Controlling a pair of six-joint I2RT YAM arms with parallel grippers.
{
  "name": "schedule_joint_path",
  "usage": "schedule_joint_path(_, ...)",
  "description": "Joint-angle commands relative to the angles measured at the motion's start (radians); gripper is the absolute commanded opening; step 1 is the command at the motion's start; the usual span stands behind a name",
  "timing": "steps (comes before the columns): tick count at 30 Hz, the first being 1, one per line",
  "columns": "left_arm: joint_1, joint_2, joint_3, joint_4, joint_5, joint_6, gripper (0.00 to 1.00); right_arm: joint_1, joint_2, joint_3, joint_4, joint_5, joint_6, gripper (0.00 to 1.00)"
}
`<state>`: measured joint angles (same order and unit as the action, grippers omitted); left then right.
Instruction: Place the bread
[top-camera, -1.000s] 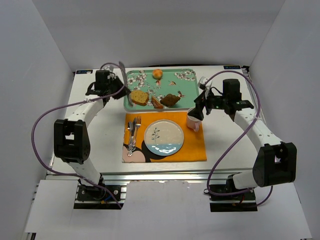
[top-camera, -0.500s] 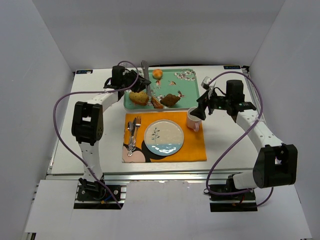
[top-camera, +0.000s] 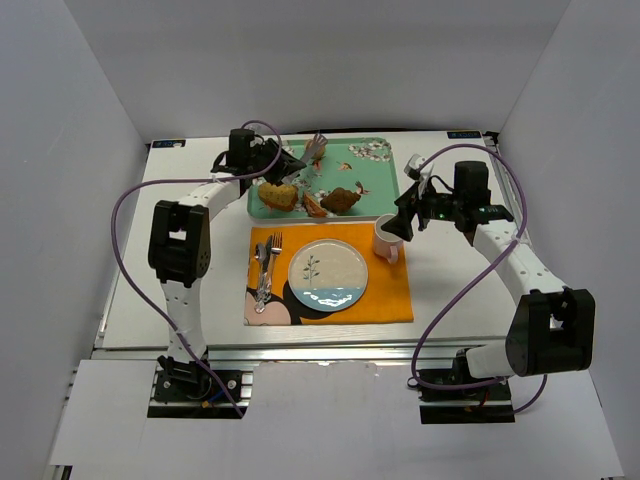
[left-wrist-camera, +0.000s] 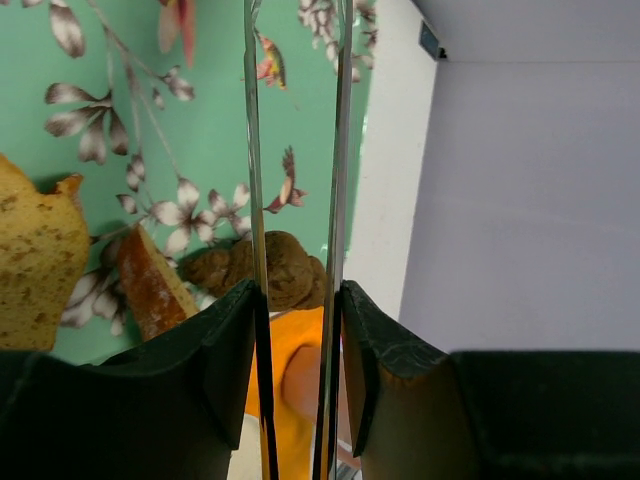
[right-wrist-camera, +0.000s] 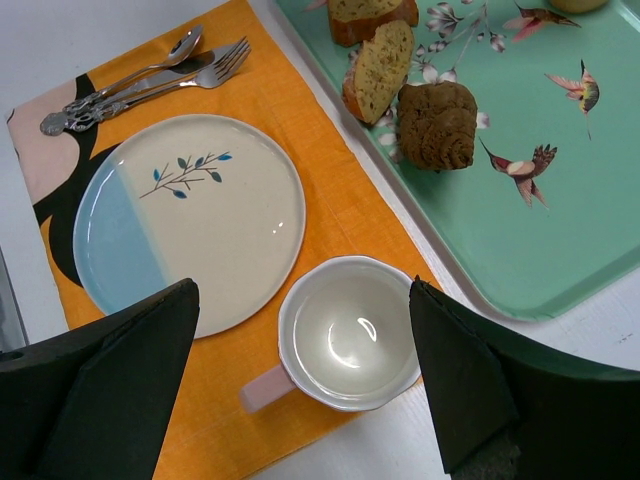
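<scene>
The bread, a small golden-orange bun, sits at the far edge of the green flowered tray. My left gripper holds metal tongs, whose tips reach the bun and partly cover it. In the left wrist view the two tong blades run forward between my fingers, and the bun is out of view. A sliver of the bun shows in the right wrist view. My right gripper is open and empty above the white cup.
A tan bread slice, a crusty wedge and a dark brown piece lie on the tray's near side. A round plate sits on the orange mat, with fork and spoon to its left.
My left arm has swung the tongs right, from the tray's left edge across to the bun. The right arm has barely moved.
</scene>
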<state>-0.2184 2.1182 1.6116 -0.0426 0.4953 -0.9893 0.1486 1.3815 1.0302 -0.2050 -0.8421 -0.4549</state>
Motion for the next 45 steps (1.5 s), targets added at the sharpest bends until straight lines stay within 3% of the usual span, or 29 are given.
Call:
schedule_joint_path(1, -0.006, -0.007, 0.079, -0.099, -0.052, 0.093, 0.48, -0.012, -0.019, -0.007, 0.033, -0.029, 0.002, 0.89)
schedule_joint_path(6, -0.016, -0.015, 0.155, -0.253, -0.143, 0.24, 0.48, -0.014, -0.016, -0.01, 0.03, -0.032, 0.001, 0.89)
schedule_joint_path(12, -0.019, -0.038, 0.131, -0.273, -0.165, 0.259, 0.48, -0.015, -0.01, -0.007, 0.03, -0.034, -0.001, 0.89)
schedule_joint_path(20, -0.019, -0.023, 0.128, -0.277, -0.176, 0.221, 0.49, -0.017, -0.013, -0.009, 0.03, -0.034, -0.001, 0.89)
schedule_joint_path(45, -0.019, 0.066, 0.125, -0.087, -0.095, 0.013, 0.5, -0.026, -0.017, -0.027, 0.038, -0.044, -0.001, 0.89)
